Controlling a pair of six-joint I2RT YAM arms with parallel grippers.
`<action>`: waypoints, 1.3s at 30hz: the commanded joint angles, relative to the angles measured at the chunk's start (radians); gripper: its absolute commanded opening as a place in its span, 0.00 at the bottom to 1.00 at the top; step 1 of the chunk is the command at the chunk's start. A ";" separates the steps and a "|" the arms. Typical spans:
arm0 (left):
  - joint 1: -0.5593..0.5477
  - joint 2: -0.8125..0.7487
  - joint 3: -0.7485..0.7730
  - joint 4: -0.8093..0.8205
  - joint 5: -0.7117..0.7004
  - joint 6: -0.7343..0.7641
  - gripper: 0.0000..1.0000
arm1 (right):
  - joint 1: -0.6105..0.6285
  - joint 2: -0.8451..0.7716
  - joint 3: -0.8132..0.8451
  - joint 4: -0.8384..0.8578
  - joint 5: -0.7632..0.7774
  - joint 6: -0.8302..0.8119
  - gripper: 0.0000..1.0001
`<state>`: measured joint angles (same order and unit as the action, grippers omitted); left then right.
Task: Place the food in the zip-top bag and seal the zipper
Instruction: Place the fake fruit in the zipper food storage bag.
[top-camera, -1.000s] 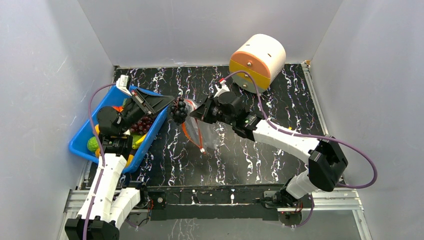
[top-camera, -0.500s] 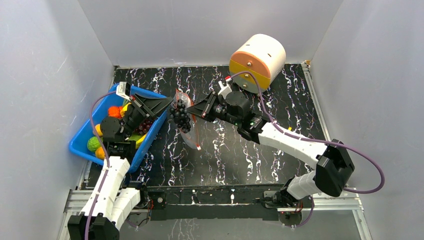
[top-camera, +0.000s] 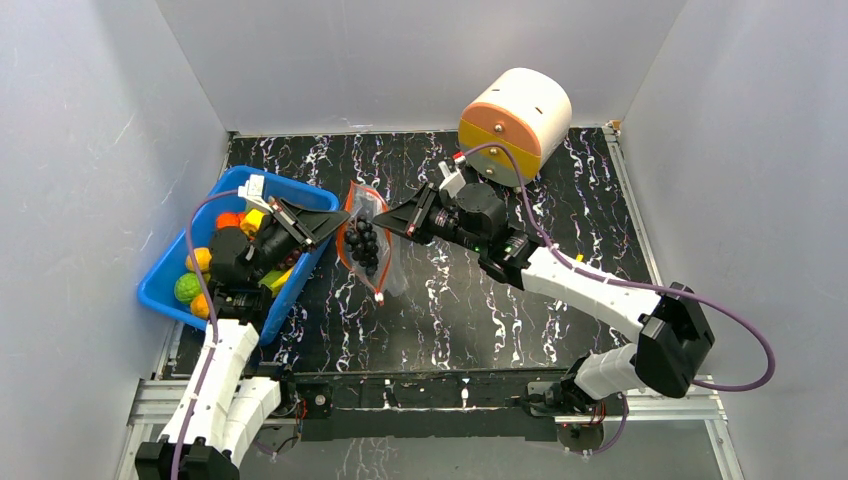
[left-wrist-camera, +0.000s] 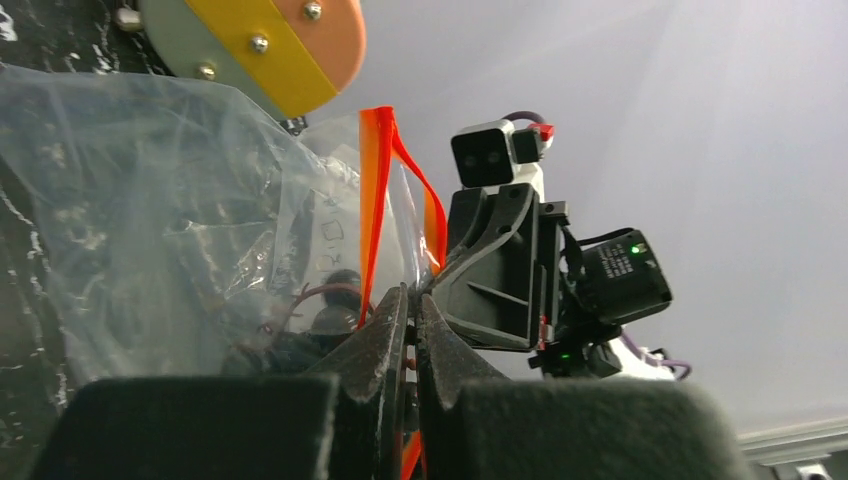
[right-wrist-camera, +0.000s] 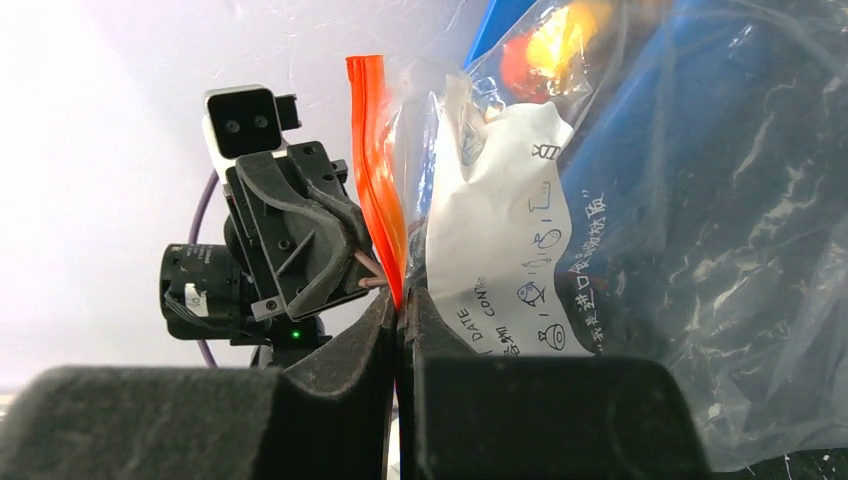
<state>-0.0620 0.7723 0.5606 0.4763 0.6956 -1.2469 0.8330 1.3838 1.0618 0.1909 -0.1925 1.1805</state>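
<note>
Hanging left of centre in the top view, the zip-top bag (top-camera: 390, 265) is now carrying the purple grapes (top-camera: 362, 243) that were outside its mouth a second ago, while the left end effector (left-wrist-camera: 412, 297) holds the grapes by their stem and the right end effector (right-wrist-camera: 402, 297) is pinching the bag's zipper (left-wrist-camera: 372, 200), so sealing is probably coming next.

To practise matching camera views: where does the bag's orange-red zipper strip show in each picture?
Top external: zipper left of centre, just right of the blue bin.
Left wrist: upright at centre, pinched by the right gripper.
Right wrist: upright left of centre, pinched by the right gripper.
Shared landmark: the clear zip-top bag it edges.
</note>
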 joint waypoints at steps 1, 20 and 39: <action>0.002 -0.027 0.075 -0.161 -0.023 0.185 0.00 | -0.003 -0.043 0.032 0.016 -0.023 -0.028 0.00; 0.001 0.026 0.066 -0.195 0.069 0.166 0.27 | -0.003 -0.091 -0.040 -0.036 0.043 -0.068 0.00; 0.002 0.095 0.267 -0.787 0.027 0.708 0.72 | -0.003 -0.121 -0.068 -0.056 0.104 -0.099 0.00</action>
<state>-0.0620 0.8406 0.8314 -0.2211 0.6960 -0.6209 0.8330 1.3010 0.9657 0.0898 -0.1017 1.0973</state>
